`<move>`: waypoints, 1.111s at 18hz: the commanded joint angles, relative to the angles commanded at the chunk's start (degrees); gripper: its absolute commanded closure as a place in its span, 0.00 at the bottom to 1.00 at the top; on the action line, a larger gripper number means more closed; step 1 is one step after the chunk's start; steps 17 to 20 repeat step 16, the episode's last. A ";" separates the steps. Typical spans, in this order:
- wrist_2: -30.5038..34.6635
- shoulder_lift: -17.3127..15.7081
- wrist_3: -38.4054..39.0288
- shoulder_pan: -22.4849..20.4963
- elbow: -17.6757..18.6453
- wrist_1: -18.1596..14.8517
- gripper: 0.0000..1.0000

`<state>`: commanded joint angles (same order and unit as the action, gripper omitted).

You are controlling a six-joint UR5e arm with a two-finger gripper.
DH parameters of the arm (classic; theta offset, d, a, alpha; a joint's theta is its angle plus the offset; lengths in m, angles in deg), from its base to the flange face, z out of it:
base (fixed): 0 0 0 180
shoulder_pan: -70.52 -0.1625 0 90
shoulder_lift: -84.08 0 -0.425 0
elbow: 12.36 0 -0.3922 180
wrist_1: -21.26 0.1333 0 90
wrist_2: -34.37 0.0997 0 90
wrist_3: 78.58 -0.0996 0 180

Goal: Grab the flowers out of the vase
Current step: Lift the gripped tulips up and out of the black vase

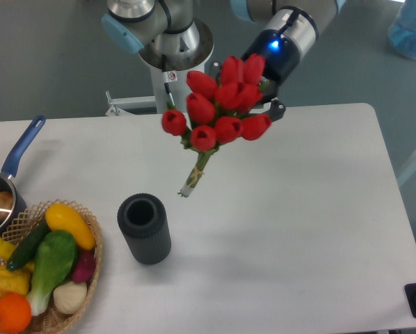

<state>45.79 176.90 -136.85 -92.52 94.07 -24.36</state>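
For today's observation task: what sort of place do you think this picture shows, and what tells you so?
Probably a robotics lab set up for practice: a robot arm's claw holds flowers over a plain white table, with a vase and a basket of vegetables laid out as props.

I see the flowers (218, 104) as bright red buds over green stems, with a pale band near the stem tip. The vase (145, 228) is dark grey with fine upright ribbing. My gripper (270, 104) is black, with a blue light glowing on the silver wrist above it. The table (305, 209) is plain white. The basket (90, 229) is tan wicker, holding yellow, green, orange, purple and white vegetables. The pot (6, 188) has a blue handle.
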 joint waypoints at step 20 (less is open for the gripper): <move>0.00 -0.88 0.18 -1.23 1.06 0.09 0.67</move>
